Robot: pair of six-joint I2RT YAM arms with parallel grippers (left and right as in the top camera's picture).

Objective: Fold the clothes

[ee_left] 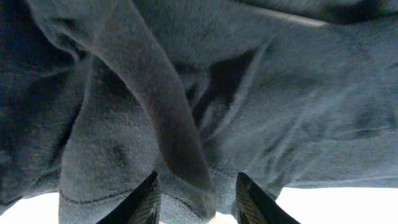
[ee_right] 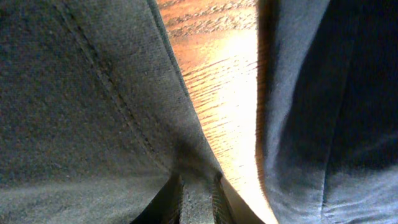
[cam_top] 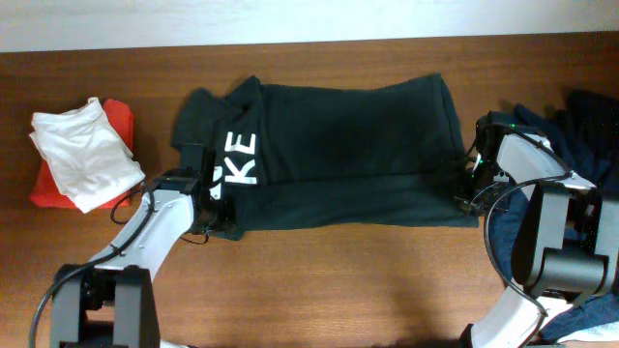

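Observation:
The dark-green T-shirt (cam_top: pixel 338 155) lies spread across the middle of the table, its lower part folded lengthwise, with white letters "KE" (cam_top: pixel 240 158) near its left end. My left gripper (cam_top: pixel 211 201) is at the shirt's lower left edge. In the left wrist view its fingers (ee_left: pixel 196 202) are closing on a thick fold of the cloth (ee_left: pixel 186 124) between them. My right gripper (cam_top: pixel 468 189) is at the shirt's lower right corner. In the right wrist view its fingers (ee_right: pixel 198 202) are pinched on the hem (ee_right: pixel 93 112).
A white garment (cam_top: pixel 77 155) lies on a red one (cam_top: pixel 48 184) at the far left. Navy blue clothes (cam_top: pixel 590 126) are heaped at the right edge, beside the right arm, and show in the right wrist view (ee_right: pixel 336 93). Bare wood (cam_top: pixel 338 280) lies in front.

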